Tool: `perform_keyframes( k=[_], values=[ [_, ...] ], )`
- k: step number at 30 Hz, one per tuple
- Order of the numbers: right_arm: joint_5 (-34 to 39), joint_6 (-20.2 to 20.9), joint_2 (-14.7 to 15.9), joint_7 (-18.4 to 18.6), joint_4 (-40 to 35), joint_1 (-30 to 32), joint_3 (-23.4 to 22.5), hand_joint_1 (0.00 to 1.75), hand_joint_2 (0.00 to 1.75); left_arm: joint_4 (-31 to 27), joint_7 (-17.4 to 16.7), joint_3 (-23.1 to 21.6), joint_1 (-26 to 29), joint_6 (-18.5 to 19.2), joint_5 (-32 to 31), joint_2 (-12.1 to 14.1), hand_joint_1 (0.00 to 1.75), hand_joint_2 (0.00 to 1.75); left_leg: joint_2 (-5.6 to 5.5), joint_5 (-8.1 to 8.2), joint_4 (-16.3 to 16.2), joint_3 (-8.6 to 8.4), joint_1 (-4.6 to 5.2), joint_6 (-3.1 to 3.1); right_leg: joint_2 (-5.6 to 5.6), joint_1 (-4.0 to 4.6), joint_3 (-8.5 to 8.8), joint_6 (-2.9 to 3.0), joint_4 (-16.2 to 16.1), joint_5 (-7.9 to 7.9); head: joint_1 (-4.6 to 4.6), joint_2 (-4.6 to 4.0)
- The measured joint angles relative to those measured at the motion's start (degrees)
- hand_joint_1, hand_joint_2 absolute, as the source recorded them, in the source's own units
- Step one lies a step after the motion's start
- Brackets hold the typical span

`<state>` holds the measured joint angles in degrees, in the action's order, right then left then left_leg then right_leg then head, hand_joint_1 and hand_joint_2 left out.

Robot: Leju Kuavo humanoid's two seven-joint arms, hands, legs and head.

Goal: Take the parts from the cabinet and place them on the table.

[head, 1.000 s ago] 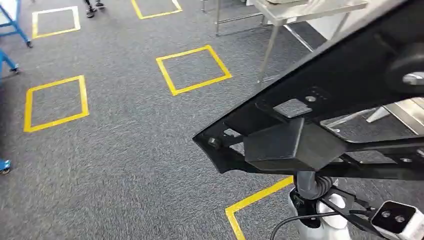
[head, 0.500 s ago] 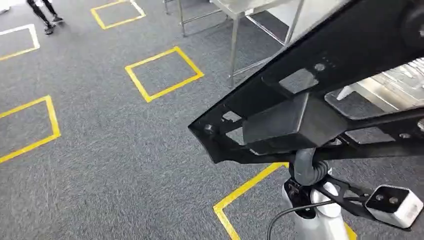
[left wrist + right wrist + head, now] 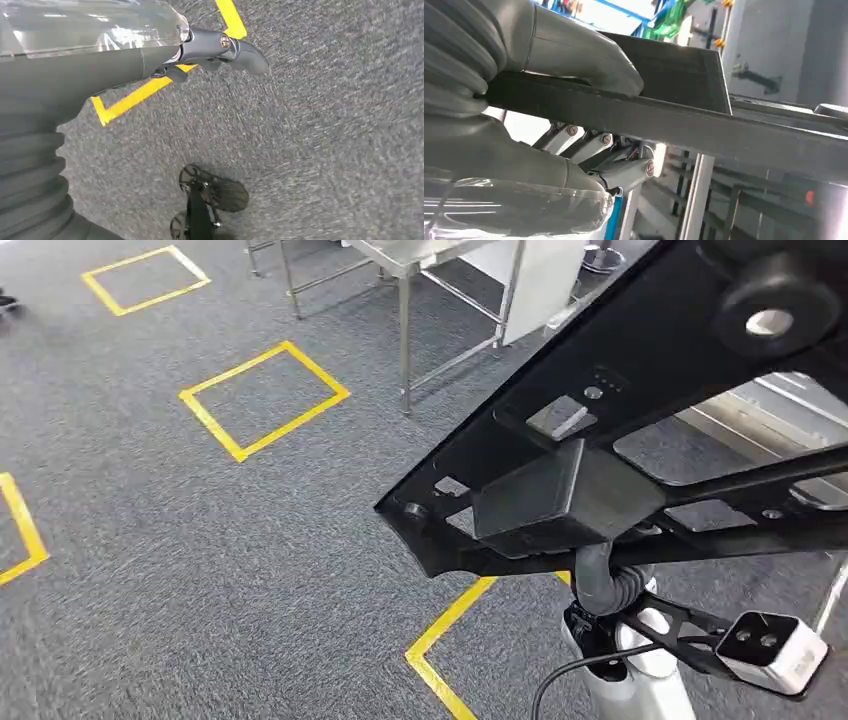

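Black, flat, perforated part point(image 3: 640, 420)

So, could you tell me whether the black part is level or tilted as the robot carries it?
Tilted: in the head view the black part slopes up toward the right. The right hand clamps its edge.

No legible text, labels, brand marks or numbers appear in any view. The only markings are yellow tape squares point(image 3: 264, 400) on the grey carpet floor point(image 3: 200, 570); they carry no characters. The black part point(image 3: 640, 450) shows no readable marking.
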<state>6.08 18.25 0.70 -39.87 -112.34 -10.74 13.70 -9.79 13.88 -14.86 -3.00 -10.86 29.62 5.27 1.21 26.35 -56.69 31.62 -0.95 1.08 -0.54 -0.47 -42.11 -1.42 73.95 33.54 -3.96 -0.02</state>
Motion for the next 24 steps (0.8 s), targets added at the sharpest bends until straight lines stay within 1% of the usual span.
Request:
perform_keyframes(
  k=[1, 2, 3, 4, 5, 6, 7, 8, 9, 10, 11, 12, 13, 14, 15, 16, 17, 18, 19, 20, 21, 22, 23, 24],
  values=[
    [0.0, 0.0, 0.0, 0.0, 0.0, 0.1, 0.0, 1.75, 1.75, 0.0, 0.0, 0.0, 0.0, 0.0, 0.0, 0.0, 0.00, 1.75, 0.71, 0.06, 0.0, 0.00, 0.01, -0.04, 0.05, -0.10, -1.19, -0.13, 2.3, 0.23, 0.00, 0.00],
    [0.0, 0.0, 0.2, 0.0, 0.0, 0.2, 0.0, 1.75, 1.75, 0.0, 0.0, 0.0, 0.0, 0.0, 0.0, 0.0, 0.00, 1.75, 1.42, 0.17, 0.0, -0.11, 0.01, -0.07, 0.17, -0.18, -0.85, -0.21, 1.4, -0.91, 0.00, 0.00],
    [0.0, 0.0, 0.2, 0.0, 0.0, 0.2, 0.0, 1.75, 1.75, 0.0, 0.0, 0.0, -0.1, 0.0, 0.0, 0.0, 0.00, 1.75, 2.02, 0.31, 0.0, -0.29, 0.01, -0.19, 0.44, -0.22, 1.03, -0.18, -2.1, -3.17, 0.00, 0.00],
    [0.0, 0.0, 0.2, 0.0, 0.0, 0.2, 0.0, 1.75, 1.75, 0.0, 0.0, 0.0, -0.2, 0.0, 0.0, -0.1, 0.00, 1.75, 2.65, 0.51, 0.0, -0.58, 0.01, -0.37, 1.06, -0.20, 4.01, -0.02, -7.7, -5.87, 0.00, 0.00],
    [0.0, 0.0, 0.3, 0.0, 0.0, 0.2, 0.0, 1.75, 1.75, 0.0, 0.0, 0.0, -0.2, 0.0, 0.0, -0.1, 0.00, 1.75, 3.16, 0.73, 0.0, -0.93, 0.05, -0.62, 2.84, -0.07, 7.21, 0.32, -13.5, -8.14, 0.00, 0.00],
    [0.0, 0.0, 0.3, 0.0, 0.0, 0.1, 0.0, 1.75, 1.75, 0.0, 0.0, 0.0, -0.2, 0.0, 0.0, -0.1, 0.00, 1.75, 3.59, 0.91, 0.0, -1.14, 0.24, -0.89, 6.30, 0.56, 8.42, 0.90, -16.3, -7.48, 0.00, 0.00],
    [0.0, 0.0, 0.3, 0.0, 0.0, 0.1, 0.0, 1.75, 1.75, 0.0, 0.0, 0.0, -0.2, 0.0, 0.0, -0.2, 0.00, 1.75, 4.06, 1.12, -0.2, -1.15, 0.63, -1.26, 5.52, 0.78, 8.32, 1.31, -16.4, -7.93, 0.00, 0.00],
    [0.0, 0.0, 0.3, 0.0, 0.0, 0.1, 0.0, 1.75, 1.75, 0.0, 0.0, 0.0, -0.3, 0.0, 0.0, -0.2, 0.00, 1.75, 4.58, 1.18, -0.2, -1.21, 0.61, -1.54, 4.60, 0.90, 8.07, 1.51, -16.2, -7.87, 0.00, 0.00],
    [0.0, 0.0, 0.4, 0.0, 0.0, 0.1, 0.0, 1.75, 1.75, 0.0, 0.0, 0.0, -0.3, 0.0, 0.0, -0.2, 0.00, 1.75, 5.26, 1.27, -0.1, -1.38, 0.61, -1.84, 3.92, 1.03, 7.94, 1.71, -16.1, -7.83, 0.00, 0.00],
    [0.0, 0.0, 0.4, 0.0, 0.0, 0.1, 0.0, 1.75, 1.75, 0.0, 0.0, 0.0, -0.4, 0.0, 0.0, -0.2, 0.00, 1.75, 6.00, 1.38, 0.1, -1.65, 0.61, -2.19, 3.17, 0.99, 7.90, 2.11, -16.3, -7.98, 0.00, 0.00],
    [0.0, 0.0, 0.4, 0.0, -0.1, 0.1, 0.0, 1.75, 1.75, 0.0, 0.0, 0.0, -0.5, 0.0, 0.0, -0.2, 0.00, 1.75, 5.48, 1.95, -0.2, -1.64, 0.33, -2.61, 2.46, 0.22, 8.38, 2.58, -16.9, -8.32, 0.00, 0.00],
    [0.1, 0.0, 0.4, 0.0, -0.1, -0.1, 0.0, 1.75, 1.75, 0.0, 0.0, 0.0, -0.4, 0.0, 0.0, -0.3, 0.00, 1.75, 2.59, 3.11, -1.8, -1.22, 0.23, -2.83, 1.86, 0.22, 8.40, 2.83, -17.0, -8.38, 0.00, 0.00],
    [0.2, 0.0, 0.4, 0.0, 0.0, -0.3, 0.1, 1.75, 1.75, 0.0, 0.1, 0.0, -0.4, 0.0, -0.1, -0.3, 0.00, 1.75, 0.64, 5.23, -5.4, 0.44, 0.08, -2.95, 1.36, 0.18, 8.35, 3.07, -17.0, -8.44, -0.02, 0.00],
    [0.6, 0.1, 0.4, 0.0, 0.0, -0.2, 0.2, 1.75, 1.75, 0.0, 0.0, 0.0, -0.4, 0.0, -0.1, -0.3, 0.00, 1.75, -0.34, 7.66, -10.7, 3.05, 0.08, -3.10, 0.64, 0.21, 8.33, 3.20, -17.0, -8.46, -0.02, 0.00],
    [0.8, 0.2, 0.4, 0.0, 0.2, -0.2, 0.2, 1.75, 1.75, 0.0, 0.0, 0.0, -0.3, 0.0, -0.1, -0.3, 0.00, 1.75, -0.63, 9.45, -15.6, 5.52, 0.09, -3.24, -0.19, 0.30, 8.27, 3.30, -16.9, -8.44, 0.00, 0.00],
    [1.0, 0.2, 0.4, 0.0, 0.3, -0.1, 0.3, 1.75, 1.75, 0.0, 0.0, 0.0, -0.1, 0.0, -0.1, -0.3, 0.00, 1.75, -0.66, 9.99, -18.6, 7.21, 0.09, -3.29, -0.96, 0.34, 8.26, 3.30, -16.9, -8.44, -0.02, 0.00],
    [1.2, 0.2, 0.4, 0.0, 0.4, 0.0, 0.4, 1.75, 1.75, 0.0, 0.0, 0.0, -0.1, -0.1, -0.1, -0.4, 0.00, 1.75, -0.66, 9.17, -18.9, 7.67, 0.09, -3.26, -1.78, 0.34, 8.31, 3.30, -16.8, -8.44, 0.00, 0.00],
    [1.3, 0.1, 0.4, 0.0, 0.5, 0.0, 0.5, 1.75, 1.75, 0.0, 0.0, 0.0, 0.0, -0.2, -0.1, -0.4, 0.00, 1.75, -0.70, 7.21, -16.9, 7.03, 0.09, -3.18, -2.57, 0.33, 8.34, 3.29, -16.7, -8.43, 0.00, 0.00],
    [1.4, 0.1, 0.4, 0.0, 0.6, 0.0, 0.5, 1.75, 1.75, 0.0, 0.0, 0.0, 0.0, -0.2, -0.1, -0.4, 0.00, 1.75, -0.97, 3.90, -11.6, 4.91, 0.08, -2.98, -3.52, 0.32, 8.41, 3.20, -16.6, -8.38, 0.00, 0.00],
    [1.4, 0.0, 0.4, 0.0, 0.6, 0.0, 0.5, 1.75, 1.75, 0.0, 0.0, 0.0, -0.1, -0.2, -0.1, -0.4, 0.00, 1.75, -1.81, 1.21, -6.4, 2.66, 0.05, -2.75, -4.18, 0.30, 8.49, 3.08, -16.4, -8.31, -0.02, 0.00],
    [1.4, 0.0, 0.4, 0.0, 0.6, 0.1, 0.6, 1.75, 1.75, 0.0, 0.0, 0.0, 0.0, -0.3, -0.1, -0.4, 0.00, 1.75, -4.97, -0.04, -1.6, 0.76, -0.03, -2.31, -4.70, 0.16, 8.42, 2.88, -16.3, -8.21, 0.00, 0.00],
    [1.5, 0.0, 0.4, 0.0, 0.6, 0.1, 0.7, 1.75, 1.75, 0.0, 0.0, 0.0, 0.1, -0.4, -0.1, -0.3, 0.00, 1.75, -6.56, 0.62, -0.8, 0.43, -0.20, -2.13, -5.18, 0.37, 8.06, 2.47, -16.1, -8.23, 0.00, 0.00],
    [1.5, 0.0, 0.3, 0.0, 0.6, 0.2, 0.9, 1.75, 1.75, 0.0, 0.1, 0.0, -0.1, -0.4, -0.2, -0.4, 0.00, 1.75, -5.47, 0.37, -0.9, 0.43, 0.05, -1.97, -5.80, 0.08, 7.70, 2.00, -16.1, -8.46, -0.02, 0.00],
    [1.5, -0.1, 0.3, 0.0, 0.6, 0.4, 0.9, 1.75, 1.75, 0.0, 0.1, -0.1, -0.2, -0.5, -0.2, -0.4, 0.00, 1.75, -5.21, 0.45, -0.9, 0.46, 0.25, -1.71, -6.35, -0.10, 7.58, 1.59, -16.2, -8.53, -0.02, 0.00]
  ],
)
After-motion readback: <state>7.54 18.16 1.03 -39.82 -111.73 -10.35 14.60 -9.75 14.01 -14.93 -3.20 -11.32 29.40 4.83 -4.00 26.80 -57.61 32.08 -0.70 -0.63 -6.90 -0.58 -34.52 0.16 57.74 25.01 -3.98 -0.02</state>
